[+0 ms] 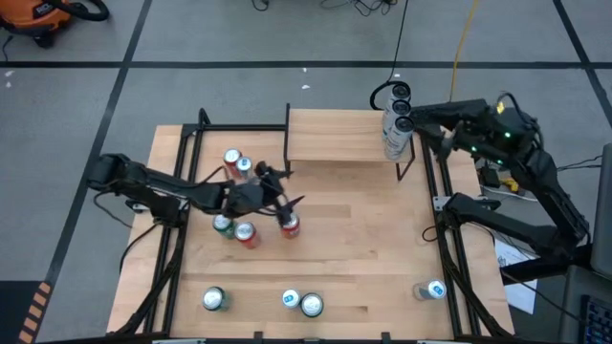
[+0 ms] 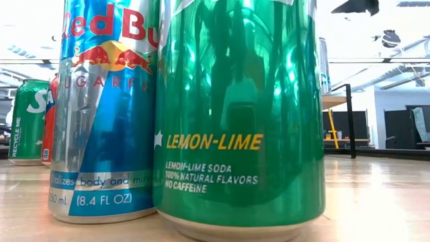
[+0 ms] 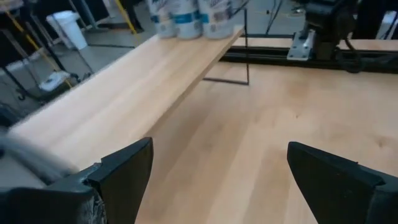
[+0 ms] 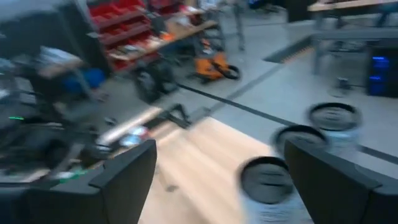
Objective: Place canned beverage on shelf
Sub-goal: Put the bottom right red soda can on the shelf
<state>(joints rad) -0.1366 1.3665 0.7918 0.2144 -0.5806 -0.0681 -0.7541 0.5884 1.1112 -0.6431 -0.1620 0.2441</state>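
The shelf (image 1: 344, 136) stands along the far edge of the tabletop (image 1: 363, 248), and three pale cans (image 1: 396, 122) are already lined up at its right end, packed tight against the black side support, which leaves the rest of the board free for more. The right gripper (image 1: 427, 129) sits just beside that row with its jaws wide and empty; in its own wrist view the can tops show just ahead between the spread fingers, so it looks to have let go of the last one rather than to be holding it. The left gripper (image 1: 287, 196) hangs over the middle of the tabletop, jaws likewise wide with nothing between them, next to a loose cluster of red and green cans (image 1: 247, 233), probably lining up on the red can (image 1: 289, 225) nearest its fingers. More cans wait along the near edge (image 1: 300, 302) and at the near right corner (image 1: 432, 290).
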